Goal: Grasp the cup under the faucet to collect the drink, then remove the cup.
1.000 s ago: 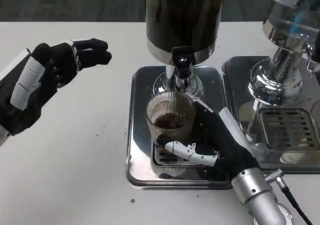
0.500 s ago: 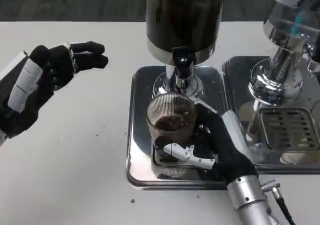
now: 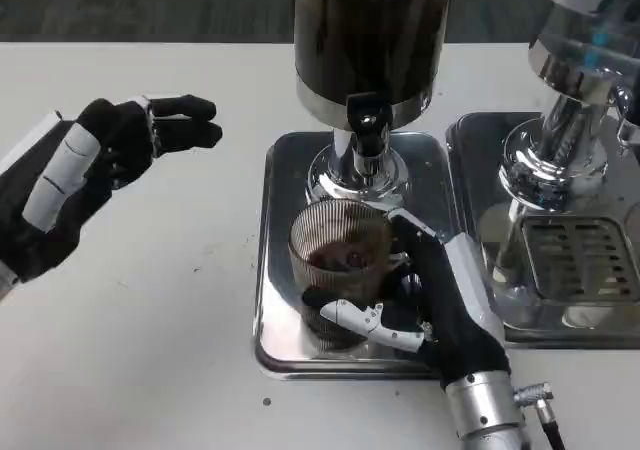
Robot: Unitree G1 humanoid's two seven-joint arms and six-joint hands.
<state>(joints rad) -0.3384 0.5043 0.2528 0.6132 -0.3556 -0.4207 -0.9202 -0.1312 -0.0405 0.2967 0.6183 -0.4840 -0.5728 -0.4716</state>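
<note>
Standing upright with its mouth facing up, the cup [image 3: 338,270] has its long axis vertical, or close to it, and a little dark drink shows at the bottom through its ribbed glass wall. It sits over the near part of the steel tray [image 3: 283,260], just in front of the faucet [image 3: 366,135], its rim a bit nearer the camera than the spout. The right hand [image 3: 425,305] wraps the cup from the right side: a white-tipped finger crosses the front of the glass low down, and black fingers press against the far right of the wall, so the hand is clamped on the cup. Whether the base of the cup touches the tray or is raised off it cannot be told. Above the faucet rises the dark dispenser [image 3: 370,40], its tank resting on a shiny round foot. To the right stands a second dispenser [image 3: 570,100] on its own tray with a slotted drain grate [image 3: 580,260]. The left hand [image 3: 95,165] hovers over the white table [image 3: 150,340], well apart from the cup, holding nothing, its fingers extended toward the dispenser and loosely apart.
</note>
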